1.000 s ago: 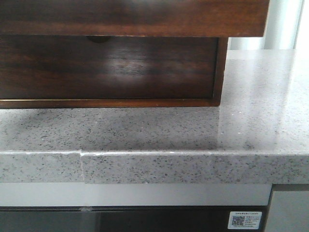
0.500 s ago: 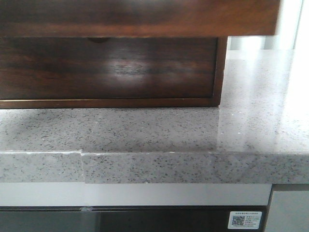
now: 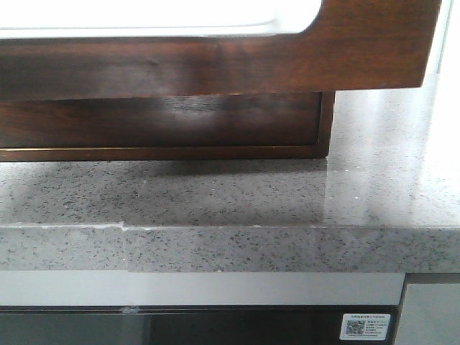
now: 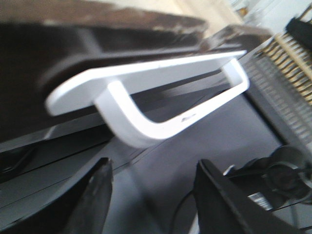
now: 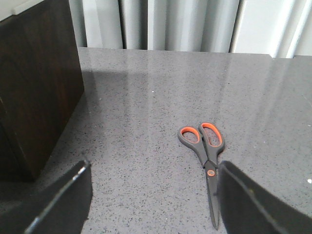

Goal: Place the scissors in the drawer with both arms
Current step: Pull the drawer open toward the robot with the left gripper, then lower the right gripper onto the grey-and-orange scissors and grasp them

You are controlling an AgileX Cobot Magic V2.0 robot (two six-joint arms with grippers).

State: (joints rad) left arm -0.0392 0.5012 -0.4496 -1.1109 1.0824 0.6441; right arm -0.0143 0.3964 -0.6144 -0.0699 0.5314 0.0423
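Since the scissors [image 5: 205, 161] lie flat and closed on the speckled counter [image 5: 146, 122], lower centre-right of the right wrist frame, I'd guess they're light, stiff and a bit slidey on that polish, so pinch across the pivot or grey handles. Right gripper [image 5: 153, 204] hangs spread wide, empty, scissors between its fingers. Further back, the drawer [image 3: 359, 50] fills the front view's top, pulled out; left gripper [image 4: 153, 195] is open near its white handle, holding nothing.
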